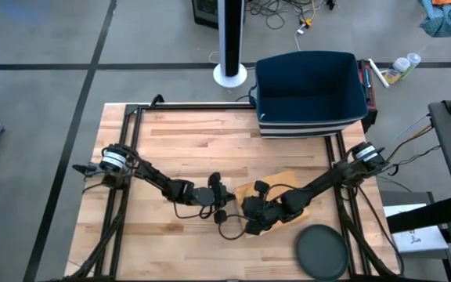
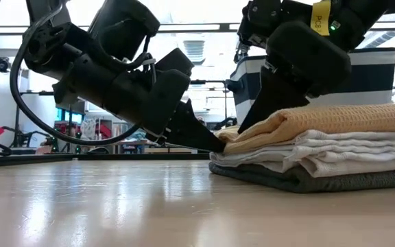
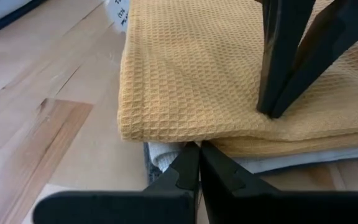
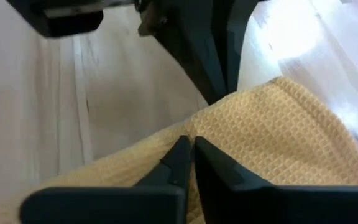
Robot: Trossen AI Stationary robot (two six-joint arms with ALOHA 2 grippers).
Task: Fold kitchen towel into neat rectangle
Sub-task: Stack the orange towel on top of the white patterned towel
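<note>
Pressing its clenched fingers into the near edge of the yellow waffle towel (image 3: 229, 81), the left claw (image 3: 199, 149) meets the cloth just above the white towel (image 2: 348, 154) beneath it. The right claw (image 4: 188, 146), fingers also closed together, rests its tips on top of the same yellow towel close to that edge. The folded towel tops a small stack, with a grey cloth (image 2: 300, 180) lowest, lying near the middle of the wooden worktop (image 1: 178, 141). A dark round disc (image 1: 322, 252) sits by the front right corner; a navy bin (image 1: 310, 92) stands at the back edge. Grey floor surrounds the frame.
</note>
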